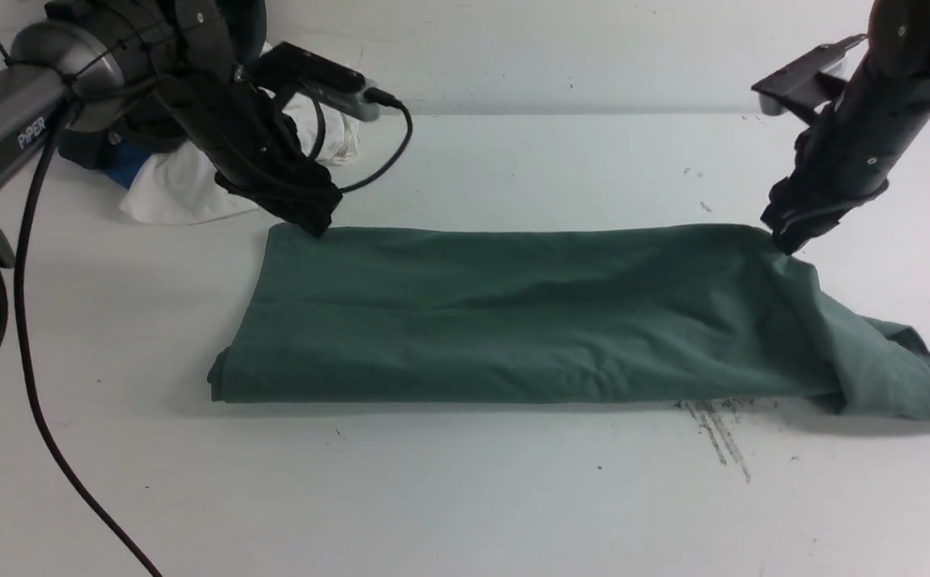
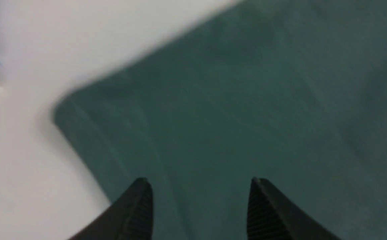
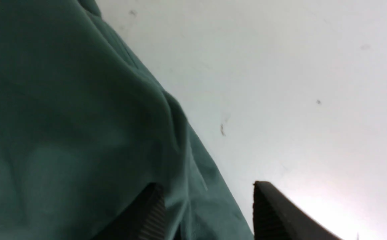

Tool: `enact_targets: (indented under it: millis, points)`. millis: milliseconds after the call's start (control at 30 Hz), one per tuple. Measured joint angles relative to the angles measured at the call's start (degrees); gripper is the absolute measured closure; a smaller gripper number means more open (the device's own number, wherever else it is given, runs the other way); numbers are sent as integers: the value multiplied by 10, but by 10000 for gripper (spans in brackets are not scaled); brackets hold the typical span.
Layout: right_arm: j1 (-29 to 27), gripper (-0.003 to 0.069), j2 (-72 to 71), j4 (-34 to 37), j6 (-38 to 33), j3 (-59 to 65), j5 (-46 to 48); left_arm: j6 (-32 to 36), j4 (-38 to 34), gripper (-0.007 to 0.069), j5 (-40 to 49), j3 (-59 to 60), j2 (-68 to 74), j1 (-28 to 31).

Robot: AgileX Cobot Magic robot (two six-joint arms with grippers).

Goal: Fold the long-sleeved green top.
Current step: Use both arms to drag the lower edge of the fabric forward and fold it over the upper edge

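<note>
Gaping left hand point(image 2: 198, 182) and right hand point(image 3: 208, 186) overhang top point(image 1: 513, 320).

Left arm point(image 1: 0, 132) is showing grey casing lettered PiPER, black cable point(image 1: 26, 304) trailing; left gripper point(image 2: 198, 181) is showing ribbed black fingers point(image 2: 136, 213).

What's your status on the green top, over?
Left gripper open, right gripper open, both at far corners. Green long-sleeved top in a long band, right end bunched. White garment far left, apart from it.
</note>
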Motion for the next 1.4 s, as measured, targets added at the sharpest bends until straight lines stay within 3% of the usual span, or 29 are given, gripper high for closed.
enact_targets:
  millis: [167, 267, 300, 433, 567, 833, 1067, 1267, 1400]
  points:
    - [-10, 236, -71, 5, 89, 40, 1, 0, 7, 473, 45, 4, 18, -29]
    - [-14, 234, -151, 20, 120, 129, 1, 0, 8, 606, 50, 16, 27, -34]
    - [-14, 234, -164, 23, 126, 156, 1, 0, 8, 616, 50, 17, 27, -34]
    - [-14, 234, -234, 16, 158, 302, -5, 0, 6, 632, 51, 22, 27, -34]
    - [-14, 234, -265, -44, 215, 437, -72, 0, 0, 632, 52, 23, 27, -33]
    - [-66, 239, -245, -91, 310, 505, -201, 0, -1, 632, 52, 23, 27, -32]
    - [-127, 255, -221, -51, 285, 505, -253, 0, 2, 632, 52, 23, 38, -32]
    - [-130, 269, -178, 26, 203, 505, -308, 0, 2, 632, 52, 24, 68, -32]
    - [-130, 319, -158, 34, 177, 505, -318, 0, 2, 632, 51, 24, 74, -32]
